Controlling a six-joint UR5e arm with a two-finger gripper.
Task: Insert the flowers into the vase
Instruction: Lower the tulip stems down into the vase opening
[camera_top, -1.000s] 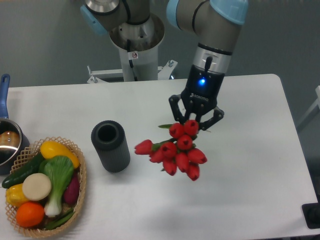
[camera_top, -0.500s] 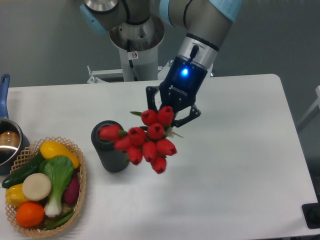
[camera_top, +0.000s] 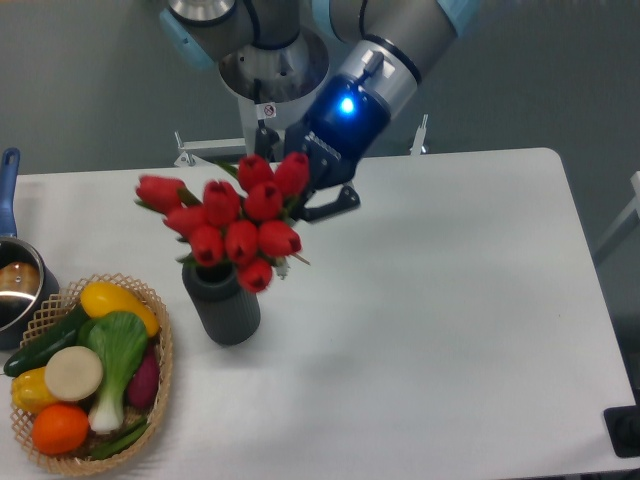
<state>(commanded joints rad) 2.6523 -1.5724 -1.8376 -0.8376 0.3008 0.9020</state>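
Note:
The flowers (camera_top: 233, 221), a bunch of red tulip buds with green stems, hang in the air right over the mouth of the vase (camera_top: 226, 307). The vase is a dark grey ribbed cylinder standing upright on the white table, and the buds hide part of its mouth. My gripper (camera_top: 305, 192) is shut on the flowers at the stem end, up and to the right of the vase, tilted toward the left. The stems are mostly hidden behind the buds and my fingers.
A wicker basket (camera_top: 155, 345) of toy vegetables lies at the front left, close beside the vase. A blue-handled metal pot (camera_top: 14, 283) stands at the left edge. The robot's base (camera_top: 268, 90) rises behind the table.
My gripper has carried the flowers up and to the left, from beside the vase's right to directly above its mouth, and has tilted further left.

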